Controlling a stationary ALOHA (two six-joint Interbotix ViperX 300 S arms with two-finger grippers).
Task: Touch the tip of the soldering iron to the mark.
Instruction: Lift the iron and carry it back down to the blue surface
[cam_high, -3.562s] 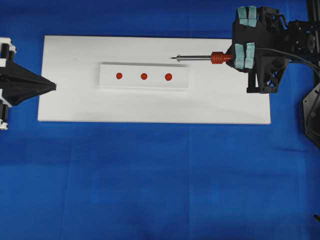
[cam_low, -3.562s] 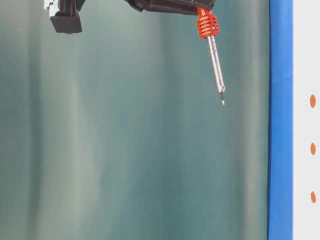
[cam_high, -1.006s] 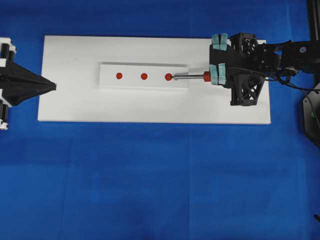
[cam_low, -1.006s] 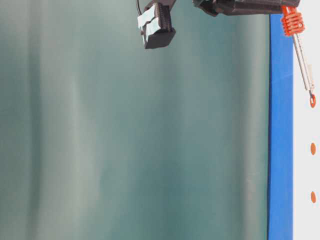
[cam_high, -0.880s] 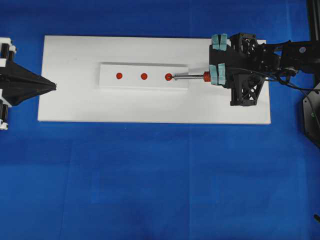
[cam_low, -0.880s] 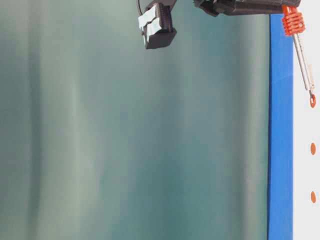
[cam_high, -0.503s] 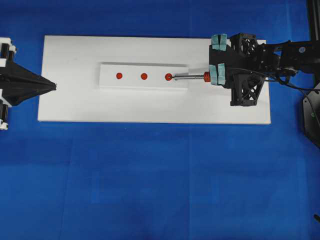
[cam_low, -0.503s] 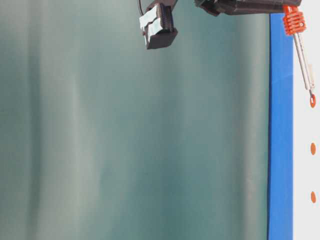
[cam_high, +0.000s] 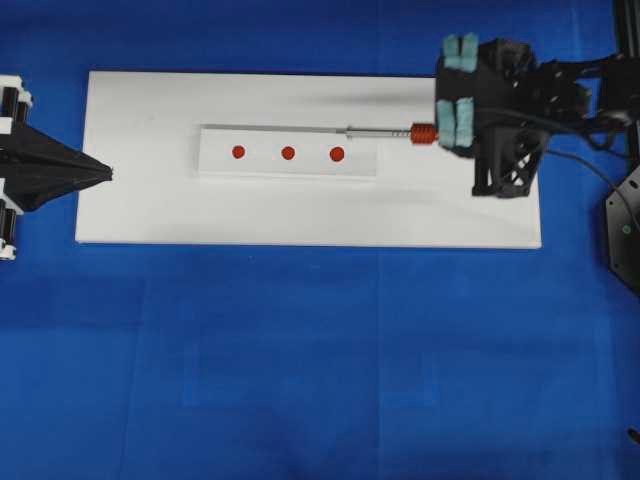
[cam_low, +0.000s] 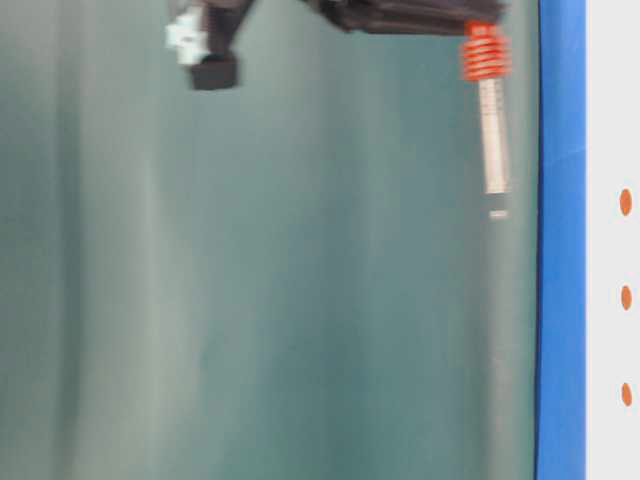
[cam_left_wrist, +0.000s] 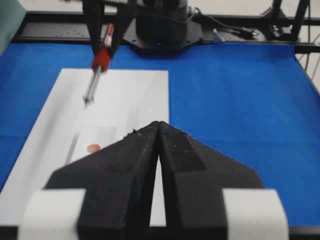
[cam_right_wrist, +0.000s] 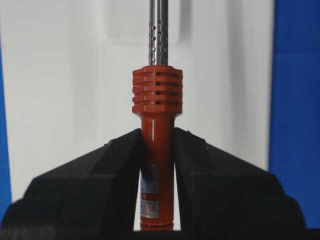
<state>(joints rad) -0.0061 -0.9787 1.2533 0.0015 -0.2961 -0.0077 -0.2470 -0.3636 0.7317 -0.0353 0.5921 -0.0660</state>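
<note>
Since the right gripper only pinches the soldering iron handle, overshooting the mark looks easy; left gripper sits closed.

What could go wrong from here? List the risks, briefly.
1. The tip of the soldering iron hangs in the air, lifting away from the mark, the right outer dot; coming down again, it may land beside it.
2. The right gripper's fingers clamp only the handle, so pressing down hard might pivot the soldering iron.
</note>
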